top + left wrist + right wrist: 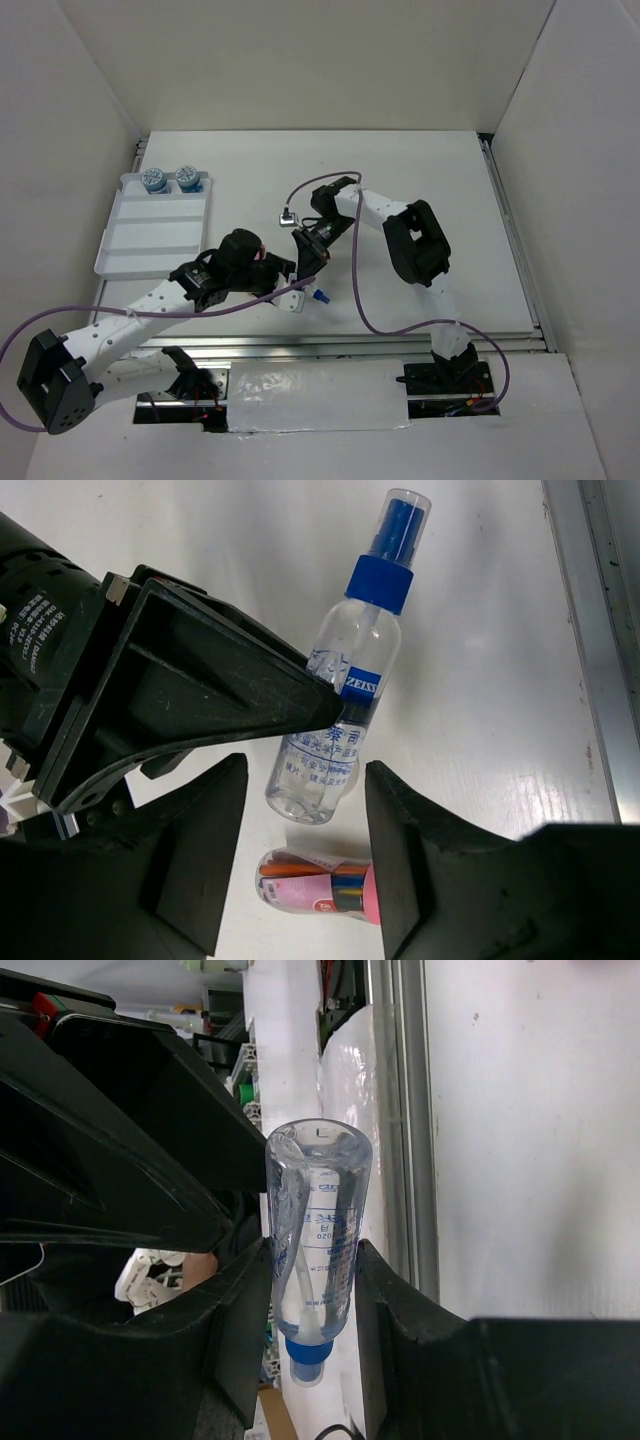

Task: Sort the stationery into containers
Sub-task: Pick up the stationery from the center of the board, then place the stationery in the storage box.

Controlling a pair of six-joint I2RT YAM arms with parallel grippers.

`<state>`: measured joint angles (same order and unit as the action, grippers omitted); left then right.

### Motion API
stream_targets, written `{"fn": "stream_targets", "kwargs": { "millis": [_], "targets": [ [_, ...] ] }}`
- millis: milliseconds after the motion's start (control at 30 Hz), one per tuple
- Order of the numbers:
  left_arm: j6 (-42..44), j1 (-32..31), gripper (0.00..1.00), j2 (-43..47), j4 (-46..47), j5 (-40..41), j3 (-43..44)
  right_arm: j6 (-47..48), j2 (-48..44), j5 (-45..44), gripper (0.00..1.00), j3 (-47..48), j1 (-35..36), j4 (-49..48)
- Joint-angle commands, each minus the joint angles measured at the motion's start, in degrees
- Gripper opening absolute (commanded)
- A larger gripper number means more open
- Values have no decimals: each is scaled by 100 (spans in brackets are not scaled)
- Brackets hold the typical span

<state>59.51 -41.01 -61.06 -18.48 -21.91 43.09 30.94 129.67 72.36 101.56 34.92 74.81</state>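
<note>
A clear tube with a blue cap [345,695] is gripped across its body by my right gripper [310,1250], whose fingers press both its sides. Its blue cap shows in the top view [320,297], with the right gripper [303,268] just behind it. A pink stubby cylinder [320,885] holding coloured pens lies on the table below the open fingers of my left gripper [305,770], touching neither pad clearly. The left gripper [293,295] sits close against the right one. Two round blue pots [153,180] [187,178] stand at the far end of the white tray [150,240].
The tray lies at the table's left, its nearer compartments bare. A small pale item [288,216] lies by the right wrist; I cannot tell what it is. Purple cables loop over the middle. A metal rail [590,610] runs along the table's near edge.
</note>
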Motion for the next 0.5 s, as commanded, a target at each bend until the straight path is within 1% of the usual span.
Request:
{"fn": "stream_targets", "kwargs": {
  "millis": [0,467],
  "targets": [
    [228,-29,61,-64,-6,-103,59,79,-381,305,0,-31,147,790],
    [369,-29,56,-55,-94,64,-205,44,-495,402,0,-101,182,790]
  ]
}}
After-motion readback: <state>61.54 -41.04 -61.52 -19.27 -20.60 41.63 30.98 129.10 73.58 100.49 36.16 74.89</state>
